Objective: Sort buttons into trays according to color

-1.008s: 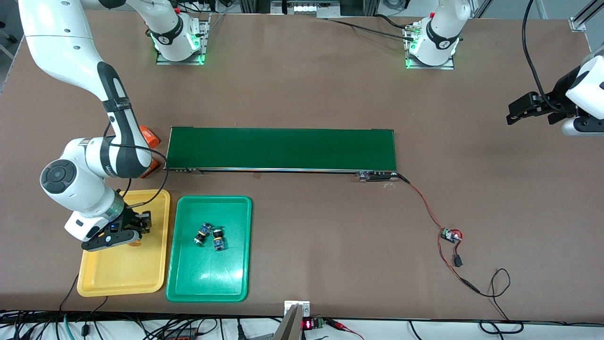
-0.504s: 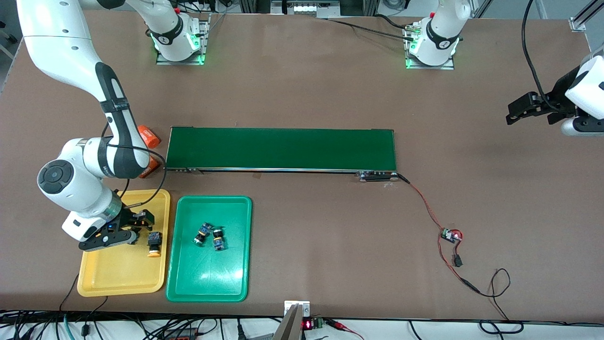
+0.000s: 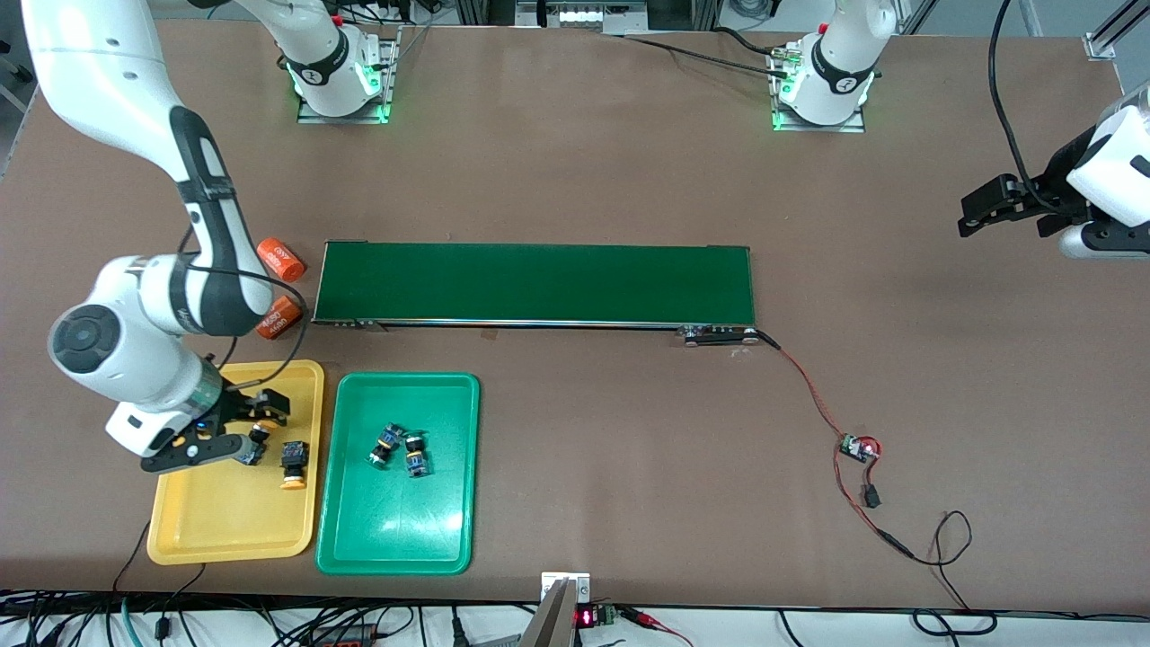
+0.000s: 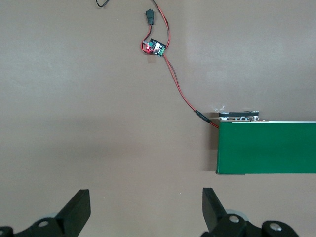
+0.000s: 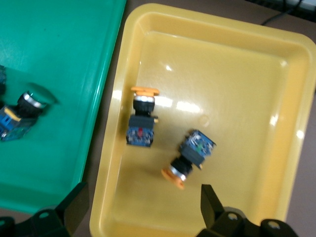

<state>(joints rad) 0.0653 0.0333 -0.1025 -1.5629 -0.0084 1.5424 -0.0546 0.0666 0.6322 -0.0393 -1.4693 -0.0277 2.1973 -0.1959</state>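
Over the yellow tray (image 3: 225, 530) hovers my right gripper (image 3: 260, 426), open and holding nothing. Two yellow-orange buttons lie on their sides in that tray: one (image 3: 292, 464) beside the gripper, the other (image 3: 254, 442) partly under its fingers. The right wrist view shows both buttons (image 5: 142, 121) (image 5: 191, 155) apart on the yellow tray (image 5: 276, 89), off my right gripper (image 5: 142, 205). Two green buttons (image 3: 386, 445) (image 3: 416, 456) lie together in the green tray (image 3: 395, 539). My left gripper (image 3: 975, 216) (image 4: 145, 210) waits open over bare table at the left arm's end.
The long dark-green conveyor belt (image 3: 535, 283) lies across the middle, farther from the front camera than the trays. Two orange cylinders (image 3: 280, 258) (image 3: 277, 319) lie at its right-arm end. A red wire runs from its other end to a small circuit board (image 3: 858, 447).
My right gripper has opened and let a yellow-orange button go into the yellow tray. It has risen a little. The left arm has barely moved.
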